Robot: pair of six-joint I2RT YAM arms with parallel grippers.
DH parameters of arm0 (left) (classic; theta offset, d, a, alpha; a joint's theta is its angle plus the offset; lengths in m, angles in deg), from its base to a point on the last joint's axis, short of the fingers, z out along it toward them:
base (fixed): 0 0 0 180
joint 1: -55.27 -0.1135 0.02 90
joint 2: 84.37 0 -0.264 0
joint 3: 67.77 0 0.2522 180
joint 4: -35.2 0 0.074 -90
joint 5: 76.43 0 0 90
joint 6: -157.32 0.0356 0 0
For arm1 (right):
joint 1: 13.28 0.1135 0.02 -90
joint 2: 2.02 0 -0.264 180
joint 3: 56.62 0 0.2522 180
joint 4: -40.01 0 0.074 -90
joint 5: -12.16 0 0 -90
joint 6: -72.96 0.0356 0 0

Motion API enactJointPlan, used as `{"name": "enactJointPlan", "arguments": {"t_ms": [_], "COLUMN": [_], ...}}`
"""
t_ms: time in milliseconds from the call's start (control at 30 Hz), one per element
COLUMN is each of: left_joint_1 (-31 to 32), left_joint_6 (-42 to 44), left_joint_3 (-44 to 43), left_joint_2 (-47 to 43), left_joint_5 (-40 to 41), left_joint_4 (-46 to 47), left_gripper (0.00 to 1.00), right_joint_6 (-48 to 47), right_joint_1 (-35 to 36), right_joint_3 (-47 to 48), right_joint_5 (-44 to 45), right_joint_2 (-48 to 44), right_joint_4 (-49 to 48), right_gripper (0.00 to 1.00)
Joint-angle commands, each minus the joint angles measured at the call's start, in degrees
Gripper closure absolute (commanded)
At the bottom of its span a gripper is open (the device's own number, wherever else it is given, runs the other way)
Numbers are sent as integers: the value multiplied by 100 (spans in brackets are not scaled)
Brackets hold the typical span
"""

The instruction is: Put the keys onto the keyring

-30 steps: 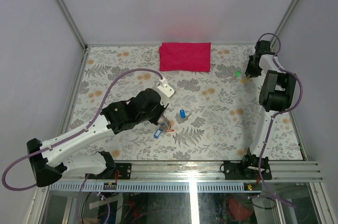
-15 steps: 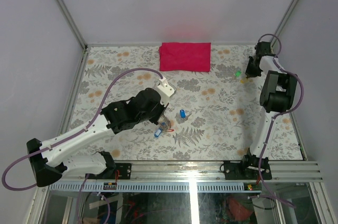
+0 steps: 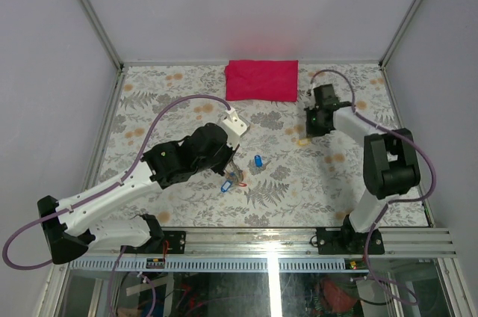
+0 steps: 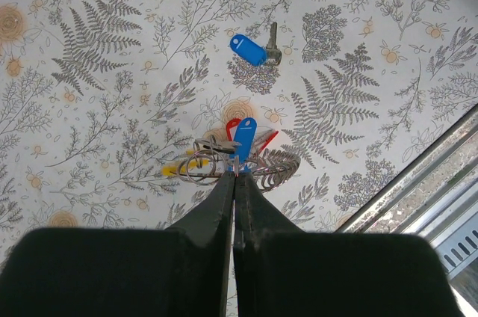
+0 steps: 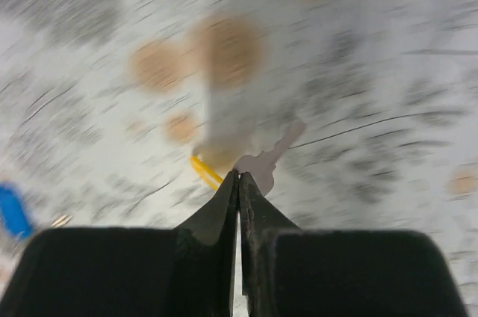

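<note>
- While both arms reach over the floral surface, you have both pairs of jaws clenched, with no gap between the tips in either wrist view.
- Left jaws: the tips meet on the keyring, low and centre in the left wrist view, and appear to pinch its thin wire.
- Bunch at the keyring: you will find a blue tag just above the tips, a red tag partly behind it to the right, and a yellow tag at the left. Silvery metal overlaps among them; which blades are threaded on the wire you cannot tell from these views.
- From above, this bunch lies just below centre, at the end of the left arm.
- Loose blue-tagged key: it lies flat on the surface in the upper middle of the left wrist view, well apart from the bunch. In the overhead view it sits just right of the left arm.
- Right jaws: they are closed on a yellow-tagged key at the centre of the right wrist view. The pale blade points up and right, and a yellow strip shows at the left of the tips. Everything behind it is smeared.
- From above, that key shows right of centre, near the right arm's tip.
- Red cloth: it lies flat at the top centre of the surface, away from both arms.
</note>
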Motion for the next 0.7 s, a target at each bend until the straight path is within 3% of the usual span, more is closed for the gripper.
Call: {"name": "enactJointPlan", "arguments": {"t_ms": [0, 33, 100, 233, 333, 500, 667], "left_joint_1": [13, 13, 14, 22, 15, 14, 20], "left_joint_6": [5, -3, -2, -24, -41, -46, -45], "left_joint_3": [-230, -240, -249, -247, -166, -141, -129], "left_joint_2": [-56, -50, -31, -70, -162, -235, -257], "left_joint_5": [-22, -9, -13, -7, 10, 65, 79], "left_joint_4": [156, 156, 158, 94, 68, 9, -3], "left_gripper": [100, 100, 100, 100, 100, 100, 100], "right_joint_6": [390, 488, 601, 409, 320, 313, 492], "right_joint_1": [973, 1120, 1208, 1114, 591, -202, -662], "right_joint_3": [-514, -605, -697, -385, 45, 809, 1313], "right_joint_5": [-162, -170, -115, 832, 807, 870, 1271], "right_joint_2": [-984, -1076, -1178, -1158, -908, -121, 709], "right_joint_4": [-169, -227, -336, -366, -466, -715, -1082], "right_gripper": [96, 93, 77, 56, 50, 48, 42]}}
